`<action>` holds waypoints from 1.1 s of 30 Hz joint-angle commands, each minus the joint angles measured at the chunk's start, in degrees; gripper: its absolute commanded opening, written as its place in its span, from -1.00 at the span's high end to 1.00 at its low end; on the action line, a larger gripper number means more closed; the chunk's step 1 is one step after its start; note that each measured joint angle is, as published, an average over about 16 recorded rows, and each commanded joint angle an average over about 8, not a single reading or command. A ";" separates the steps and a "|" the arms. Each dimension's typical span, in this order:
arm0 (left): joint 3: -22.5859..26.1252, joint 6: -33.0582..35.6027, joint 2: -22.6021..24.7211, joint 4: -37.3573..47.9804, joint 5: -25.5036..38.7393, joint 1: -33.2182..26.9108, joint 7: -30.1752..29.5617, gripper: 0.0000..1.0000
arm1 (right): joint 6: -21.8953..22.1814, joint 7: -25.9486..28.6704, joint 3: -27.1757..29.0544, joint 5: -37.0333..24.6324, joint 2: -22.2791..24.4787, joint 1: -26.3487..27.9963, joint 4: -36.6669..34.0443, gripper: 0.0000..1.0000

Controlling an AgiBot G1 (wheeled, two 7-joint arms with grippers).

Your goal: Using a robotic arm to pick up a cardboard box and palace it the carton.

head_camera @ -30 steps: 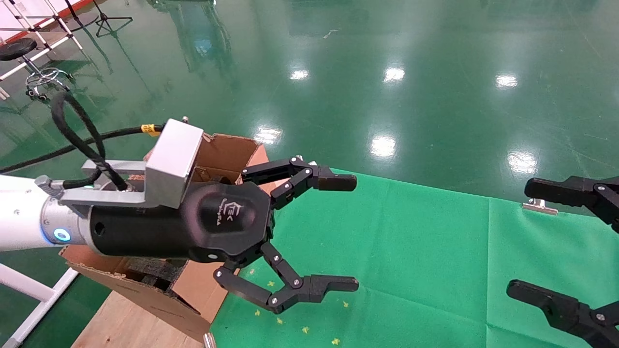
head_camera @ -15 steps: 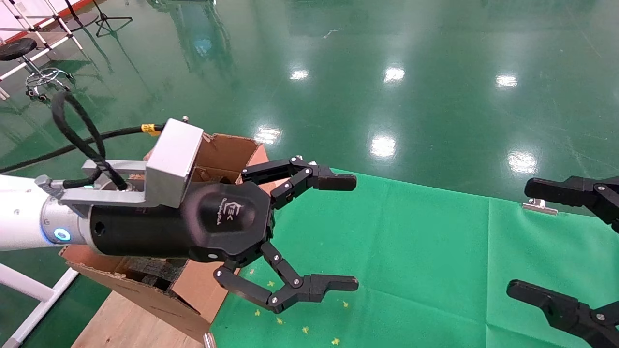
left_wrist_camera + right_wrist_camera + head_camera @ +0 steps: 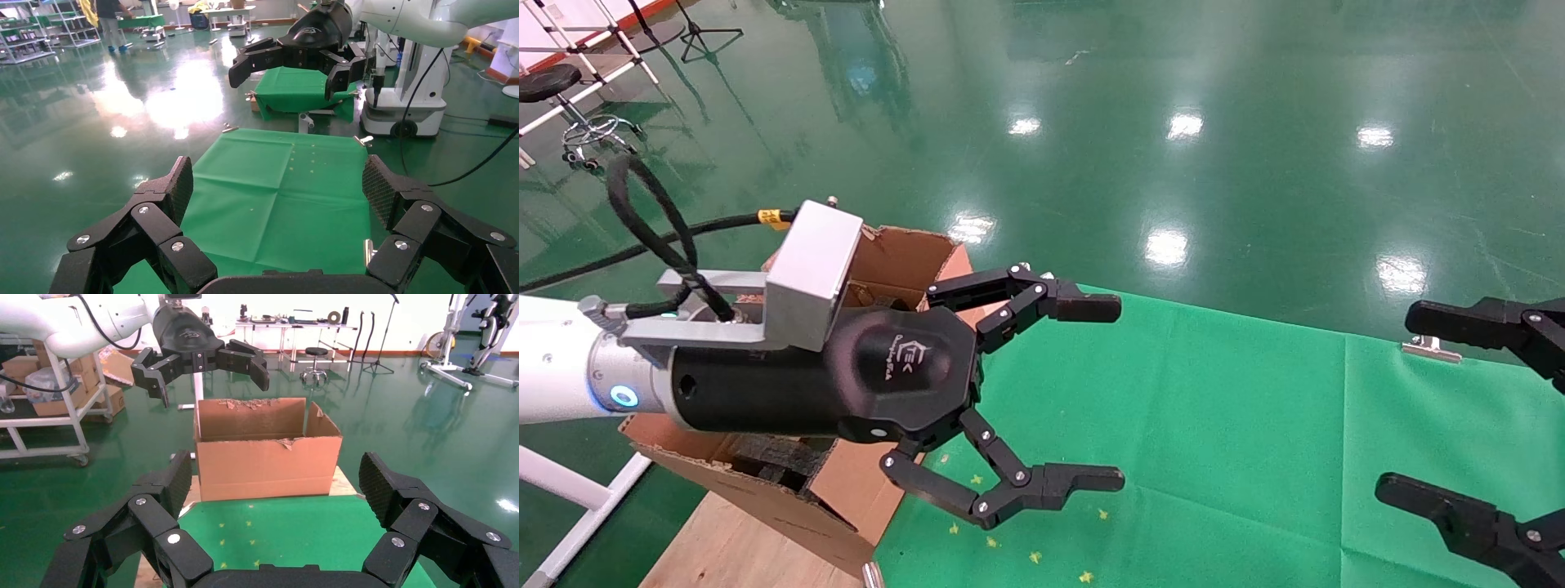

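At far left, large brown corrugated carton [image 3: 903,253] with ragged-edged flaps sits on a pale wooden platform [image 3: 740,547] beside the green cloth-covered table [image 3: 1214,441]; black foam pieces [image 3: 780,457] visible inside its near end. White-and-silver left robotic arm [image 3: 560,367] with blue ring light, silver wrist block and black cable reaches across, over the carton's table-side wall. Left gripper [image 3: 1103,392] hangs above the cloth just past the carton, jaws spread wide, nothing between them; left wrist view confirms empty gap, only bare cloth below.

Change check: none. Arm, gripper and carton match both earlier head frames exactly, so the arm is holding a pause, no approach or retreat under way.

Small yellow specks [image 3: 1034,558] dot the cloth near the carton. Small flat taped cardboard box: not visible in any view, neither on the cloth nor in the visible part of the carton; can't tell where it is. Judgement: either pick not started or box already dropped out of sight inside the carton; can't tell which.

At far right, all-black right gripper [image 3: 1397,400] parked over the table's right edge, jaws apart, empty; a metal clip [image 3: 1430,349] holds the cloth edge near it.
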 commanded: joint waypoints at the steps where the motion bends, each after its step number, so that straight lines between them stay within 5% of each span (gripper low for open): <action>1: 0.00 0.00 0.00 0.00 0.00 0.00 0.00 -1.00 | 0.00 0.00 0.00 0.00 0.00 0.00 0.00 -1.00; 33: 0.00 0.00 0.00 0.00 0.01 0.00 0.00 -1.00 | 0.00 0.00 0.00 0.00 0.00 0.00 0.00 -1.00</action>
